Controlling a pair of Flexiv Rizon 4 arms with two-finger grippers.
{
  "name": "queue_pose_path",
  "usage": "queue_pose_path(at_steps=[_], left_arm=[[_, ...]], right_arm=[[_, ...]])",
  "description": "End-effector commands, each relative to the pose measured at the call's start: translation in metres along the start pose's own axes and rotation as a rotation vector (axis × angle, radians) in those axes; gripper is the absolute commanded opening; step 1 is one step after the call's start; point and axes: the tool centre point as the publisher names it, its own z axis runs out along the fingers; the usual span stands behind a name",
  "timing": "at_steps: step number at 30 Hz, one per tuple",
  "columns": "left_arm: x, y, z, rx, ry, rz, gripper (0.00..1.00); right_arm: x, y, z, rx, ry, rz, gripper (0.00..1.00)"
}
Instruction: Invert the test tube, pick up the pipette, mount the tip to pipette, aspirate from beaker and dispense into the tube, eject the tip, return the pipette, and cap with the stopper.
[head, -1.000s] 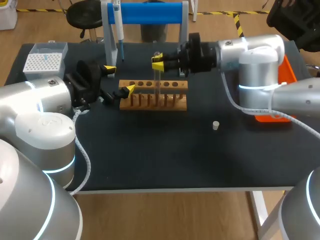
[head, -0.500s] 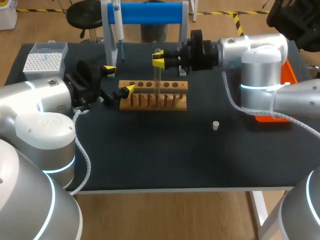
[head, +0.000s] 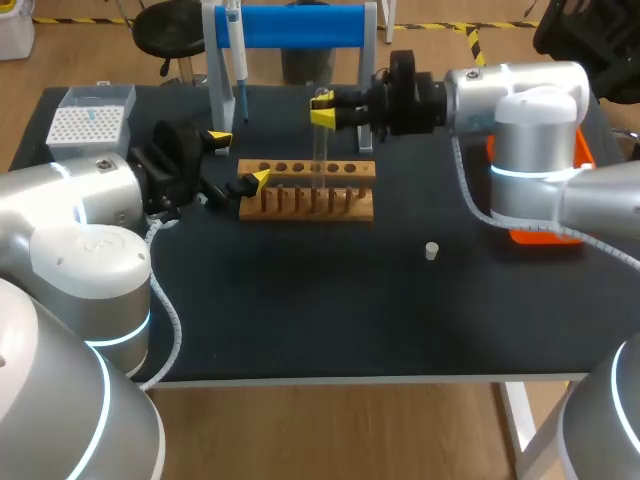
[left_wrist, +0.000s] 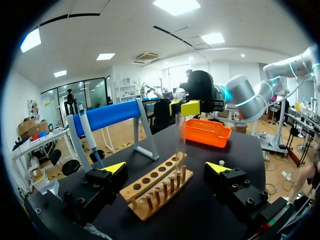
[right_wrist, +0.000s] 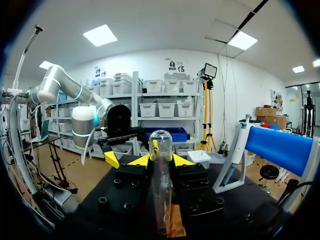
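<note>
In the head view, a clear test tube (head: 318, 150) is held upright by the right gripper (head: 322, 112), whose yellow tips are pinched on its upper part from two sides. The tube's lower end is seen at the top of the wooden rack (head: 345, 208) near the far middle of the table; whether it touches the rack cannot be told. The left gripper (head: 240, 158) is spread wide just left of the rack's left end. A pipette (head: 238, 62) is hung on the blue-barred stand (head: 300, 25) at the far edge, a tip box (head: 90, 122) is placed at the far left, and a small white stopper (head: 431, 250) lies well apart, to the near right of the rack. In the left wrist view, the left gripper (left_wrist: 166, 167) is seen spread with the rack (left_wrist: 145, 197) between its fingers, untouched, and the test tube (left_wrist: 179, 142) stands over the rack under the right gripper (left_wrist: 184, 107). In the right wrist view, the right gripper (right_wrist: 161, 160) is seen pressed on the test tube (right_wrist: 161, 185), the tube's rounded closed end pointing up.
</note>
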Motion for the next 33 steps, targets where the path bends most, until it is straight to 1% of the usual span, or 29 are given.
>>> queue_pose_path(at_steps=[1,3,24,28,33], left_arm=[[-0.001,0.003,-0.001,0.009,0.003,0.002,1.0],[-0.001,0.003,-0.001,0.009,0.003,0.002,1.0],[-0.001,0.003,-0.001,0.009,0.003,0.002,1.0],[-0.001,0.003,-0.001,0.009,0.003,0.002,1.0],[-0.001,0.003,-0.001,0.009,0.003,0.002,1.0]], right_arm=[[0.012,0.01,-0.011,-0.005,-0.012,-0.005,0.0],[0.015,0.015,-0.015,-0.009,-0.04,-0.017,0.0],[0.015,0.015,-0.015,-0.009,-0.04,-0.017,0.0],[0.009,0.016,-0.016,0.013,-0.066,0.14,0.0],[0.002,0.019,-0.019,0.058,-0.046,0.372,0.0]])
